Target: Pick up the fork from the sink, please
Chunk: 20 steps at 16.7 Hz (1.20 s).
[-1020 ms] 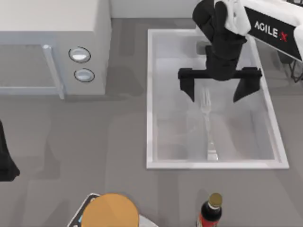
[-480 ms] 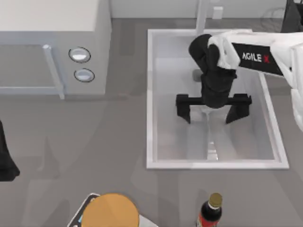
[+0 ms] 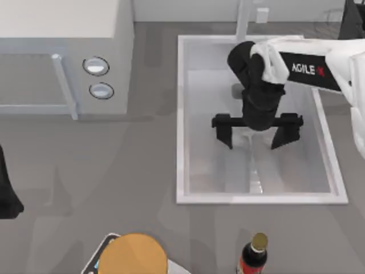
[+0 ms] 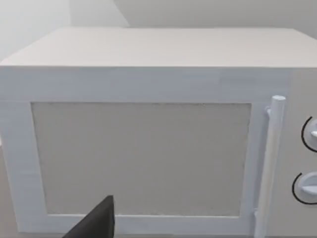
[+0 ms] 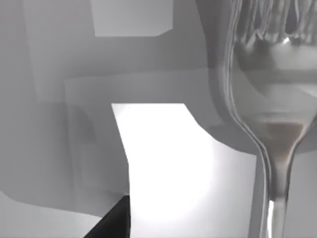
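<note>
- Grey table top lies all around, with a white microwave [image 3: 63, 57] at the left side and the big pale sink [image 3: 181, 114] at the right side.
- Near the front edge stand a dark bottle [image 3: 254, 257] and something round and orange [image 3: 134, 256].
- My left gripper [image 3: 7, 194] is parked at the left edge of the table, and I cannot tell how its fingers stand.
- My right gripper [image 3: 257, 136] hangs low inside the sink, fingers spread wide and holding nothing.
- The fork [image 3: 255, 177] lies flat on the sink floor, its handle pointing toward the front rim.
- Its tine end sits right under my wrist, between my two open fingers; in the right wrist view the fork [image 5: 277, 124] looks very near.
- I think the fork is light, hard and stiff, and its shiny metal could slip.
- I think the thin neck just behind the tines is the best place to pinch, from both sides.
- I cannot tell if my fingers touch the sink floor yet.
</note>
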Tool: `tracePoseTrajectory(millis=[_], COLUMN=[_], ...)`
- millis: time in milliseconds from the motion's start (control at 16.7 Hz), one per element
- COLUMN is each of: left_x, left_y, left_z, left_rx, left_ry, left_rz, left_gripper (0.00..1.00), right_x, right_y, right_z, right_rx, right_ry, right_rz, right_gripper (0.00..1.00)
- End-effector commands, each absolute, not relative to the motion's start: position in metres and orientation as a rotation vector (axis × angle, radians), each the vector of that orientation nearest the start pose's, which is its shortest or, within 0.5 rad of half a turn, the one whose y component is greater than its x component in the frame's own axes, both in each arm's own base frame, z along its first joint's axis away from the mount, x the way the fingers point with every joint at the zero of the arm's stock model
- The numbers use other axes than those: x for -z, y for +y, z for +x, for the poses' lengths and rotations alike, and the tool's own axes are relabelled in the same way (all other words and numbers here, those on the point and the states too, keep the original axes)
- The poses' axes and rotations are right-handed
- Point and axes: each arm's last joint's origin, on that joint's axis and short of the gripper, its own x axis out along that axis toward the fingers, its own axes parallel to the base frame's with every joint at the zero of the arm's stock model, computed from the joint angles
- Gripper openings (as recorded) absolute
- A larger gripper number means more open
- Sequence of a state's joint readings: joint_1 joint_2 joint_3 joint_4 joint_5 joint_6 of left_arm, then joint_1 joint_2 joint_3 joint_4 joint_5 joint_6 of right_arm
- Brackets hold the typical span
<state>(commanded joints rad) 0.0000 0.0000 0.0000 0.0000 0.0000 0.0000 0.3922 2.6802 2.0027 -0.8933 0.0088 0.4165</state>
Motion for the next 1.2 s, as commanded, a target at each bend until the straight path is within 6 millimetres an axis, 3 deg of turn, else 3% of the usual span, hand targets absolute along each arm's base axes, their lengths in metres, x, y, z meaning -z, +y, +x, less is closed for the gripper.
tracePoseTrajectory(millis=[480,960,1020,1200], left_x=[-0.160,-0.160,-0.160,-0.160], left_y=[-0.001,-0.001,-0.001,-0.001], left_z=[0.106,0.106,0.106,0.106], left_rx=[0.000,0.000,0.000,0.000], left_ry=[0.000,0.000,0.000,0.000], left_rz=[0.000,0.000,0.000,0.000], left_gripper=[1.00,1.00,1.00,1.00], right_x=[-0.011,-0.011,-0.035,-0.046], right_y=[0.193,0.193,0.192,0.194], right_z=[0.451,0.451,0.456,0.459], right_rx=[0.008,0.008,0.002,0.001], right_ry=[1.571,1.571,1.527,1.523], right_rz=[0.008,0.008,0.002,0.004], right_gripper=[0.02,0.00,0.00,0.00])
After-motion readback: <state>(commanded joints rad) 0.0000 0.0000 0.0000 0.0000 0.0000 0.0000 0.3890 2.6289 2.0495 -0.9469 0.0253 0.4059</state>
